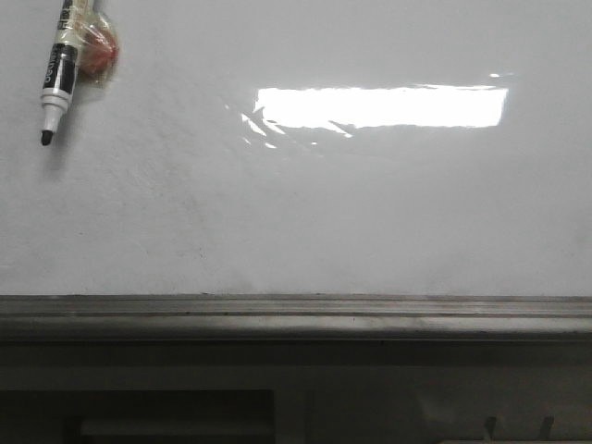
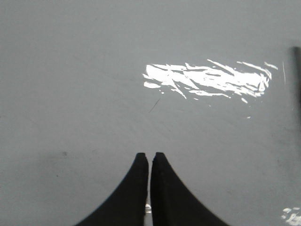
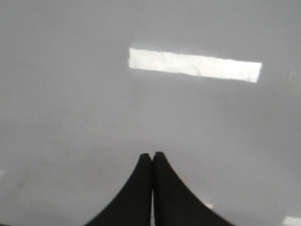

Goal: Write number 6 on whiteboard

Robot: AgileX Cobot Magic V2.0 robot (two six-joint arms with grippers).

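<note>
The whiteboard [image 1: 324, 213] fills the front view, glossy white with faint grey smudges. No number 6 shows on it in any view. A black-and-white marker [image 1: 55, 74] hangs at the board's top left, tip [image 1: 45, 137] pointing down, wrapped in clear tape with a red lump [image 1: 100, 51] beside it; what holds it is out of view. Neither gripper shows in the front view. My left gripper [image 2: 150, 155] is shut and empty, facing the board [image 2: 70, 70]. My right gripper [image 3: 152, 154] is shut and empty, facing the board [image 3: 70, 94].
A grey metal rail [image 1: 296, 314] runs along the board's lower edge, with a dark cabinet [image 1: 166, 407] below. A bright rectangular light reflection [image 1: 379, 106] lies upper right. A short thin dark mark [image 2: 154, 105] sits on the board in the left wrist view.
</note>
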